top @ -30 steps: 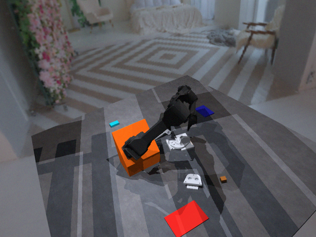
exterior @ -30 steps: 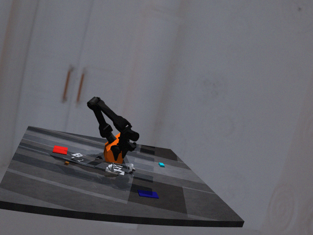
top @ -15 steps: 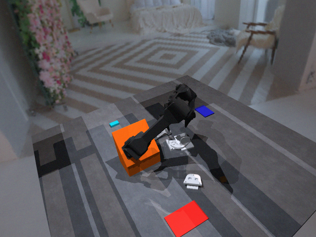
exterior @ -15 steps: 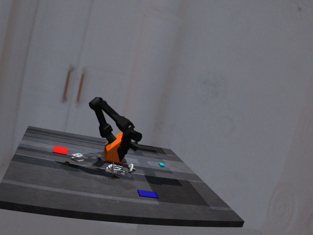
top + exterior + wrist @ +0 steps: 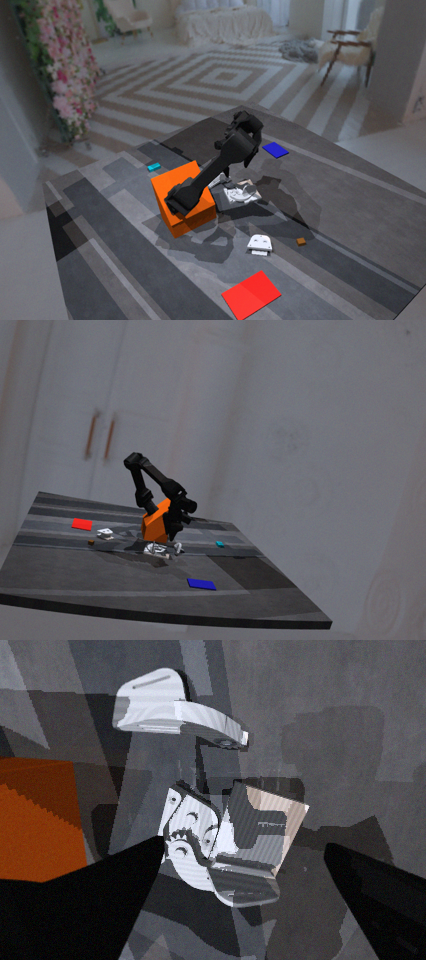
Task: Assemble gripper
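The white gripper base point(image 5: 257, 197) point(image 5: 151, 554) point(image 5: 296, 824) lies on the table, its pale rear block partly shaded. One white jaw point(image 5: 187, 869) lies on its near side in the wrist view, teeth inward; I cannot tell whether it is fully down on its pin. The other white jaw point(image 5: 216, 180) point(image 5: 177, 549) point(image 5: 150, 702) lies loose on the table beside the base, not touching it. The white housing plate point(image 5: 260, 243) point(image 5: 105, 531) lies apart, raised on something white below it. My gripper point(image 5: 236, 171) point(image 5: 242, 846) is open and empty, above the base, its fingers wide on either side of it.
An orange block point(image 5: 179, 179) point(image 5: 155, 530) point(image 5: 40, 830) stands beside the base, under the arm. A red mat point(image 5: 251, 294) point(image 5: 81, 524), a blue mat point(image 5: 275, 149) point(image 5: 201, 584), a small brown block point(image 5: 300, 241) point(image 5: 90, 542) and a cyan block point(image 5: 154, 167) point(image 5: 219, 544) lie farther off.
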